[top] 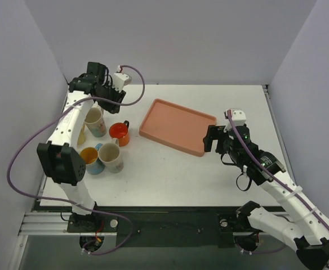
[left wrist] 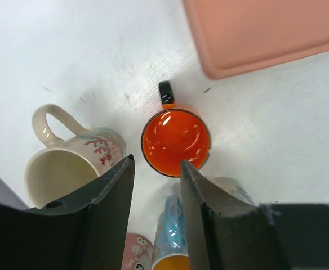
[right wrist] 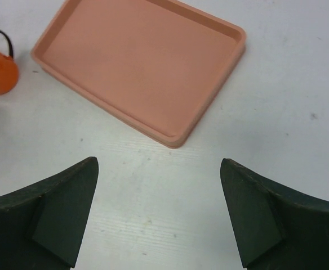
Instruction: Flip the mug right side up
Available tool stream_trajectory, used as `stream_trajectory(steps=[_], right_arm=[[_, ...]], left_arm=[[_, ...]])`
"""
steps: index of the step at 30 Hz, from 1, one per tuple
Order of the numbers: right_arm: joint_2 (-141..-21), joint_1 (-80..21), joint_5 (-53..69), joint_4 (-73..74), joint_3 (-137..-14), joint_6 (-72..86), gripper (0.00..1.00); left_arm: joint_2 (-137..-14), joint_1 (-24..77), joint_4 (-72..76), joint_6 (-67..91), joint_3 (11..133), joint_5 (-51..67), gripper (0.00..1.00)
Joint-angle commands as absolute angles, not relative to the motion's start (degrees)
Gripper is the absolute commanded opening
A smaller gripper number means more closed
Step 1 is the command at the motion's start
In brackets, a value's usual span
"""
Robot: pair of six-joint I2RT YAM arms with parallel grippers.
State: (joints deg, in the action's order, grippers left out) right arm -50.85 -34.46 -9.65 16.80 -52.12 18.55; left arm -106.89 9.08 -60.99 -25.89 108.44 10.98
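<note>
An orange mug (top: 119,133) with a black handle stands upright on the white table (top: 170,169), its glossy inside facing up (left wrist: 176,140). My left gripper (top: 114,94) hangs above it, apart from it. In the left wrist view the gripper (left wrist: 156,162) is open, its jaws apart with nothing between them and the mug just beyond the tips. My right gripper (top: 212,139) hovers open over bare table by the near corner of the tray; its wrist view shows it (right wrist: 159,162) wide open and holding nothing.
A salmon tray (top: 177,126) (right wrist: 142,62) lies mid-table. Left of the orange mug stand a cream floral mug (top: 96,121) (left wrist: 69,163), a blue mug with a yellow inside (top: 91,159) (left wrist: 176,236) and another cream mug (top: 112,157). Grey walls enclose the table.
</note>
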Motion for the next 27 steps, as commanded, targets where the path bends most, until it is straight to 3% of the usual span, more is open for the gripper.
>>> stream_trajectory(steps=[1, 4, 8, 9, 12, 14, 21, 23, 27], right_arm=[[-46.51, -29.02, -11.95, 19.34, -48.53, 16.35, 0.84], [-42.99, -25.5, -15.37, 19.51, -45.54, 14.95, 0.84], [-37.9, -21.28, -19.95, 19.42, -40.09, 13.54, 0.84], [-36.92, -20.4, -20.91, 19.42, -38.69, 13.54, 0.84], [-32.63, -19.69, -22.24, 18.46, -36.48, 14.41, 0.84], [-30.25, -19.51, -23.02, 16.44, -32.98, 14.68, 0.84], [-25.05, -19.34, -25.14, 10.81, -25.49, 14.94, 0.84], [-24.0, -19.34, -24.96, 10.11, -24.35, 14.94, 0.84], [-23.2, -19.34, -26.1, 8.09, -21.97, 14.5, 0.84]], left_arm=[[-94.69, 12.73, -57.31, -23.23, 105.74, 19.69, 0.48], [-88.7, 12.48, -54.07, -15.32, 101.79, 20.39, 0.48], [-74.47, 8.1, -39.84, -5.02, 80.49, 19.51, 0.48], [-69.66, 7.56, -34.33, -3.88, 77.38, 19.51, 0.51], [-55.95, 5.46, -24.2, -2.02, 61.93, 13.46, 0.73], [-50.4, 4.93, -18.83, -2.72, 54.8, 10.21, 0.8], [-42.99, 2.73, -12.93, -3.78, 40.88, 7.04, 0.81], [-40.61, 2.46, -10.12, -2.56, 37.55, 3.8, 0.9], [-40.08, 2.55, -7.04, -1.23, 33.07, 2.11, 0.91]])
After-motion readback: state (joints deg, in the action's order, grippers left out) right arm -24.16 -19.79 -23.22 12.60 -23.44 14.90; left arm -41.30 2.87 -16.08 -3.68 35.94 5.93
